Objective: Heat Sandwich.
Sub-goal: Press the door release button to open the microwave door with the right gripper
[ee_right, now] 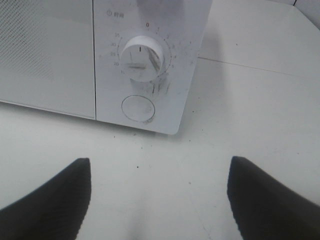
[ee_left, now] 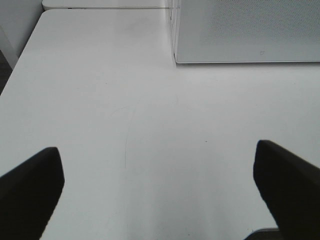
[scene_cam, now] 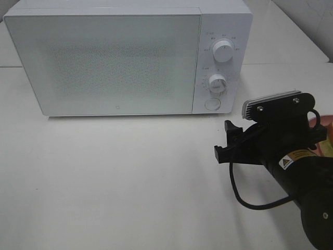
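Right arm's black body fills the lower right of the high view, black cable [scene_cam: 244,198] looping below it onto the white table [scene_cam: 104,182]. Right gripper [scene_cam: 223,140] is released, jaws spread, grasping nothing, tips just in front of the microwave [scene_cam: 119,57] control panel. The right wrist view shows the lower knob [ee_right: 142,57] and round button [ee_right: 138,108] at frame centre, ahead of the gap. Microwave door is closed. Left gripper [ee_left: 160,190] is also released, jaws wide over bare table, microwave corner at upper right of its frame. A sliver of the pink plate [scene_cam: 325,124] peeks out at the right edge behind the right arm. Sandwich is hidden there, can't make it out.
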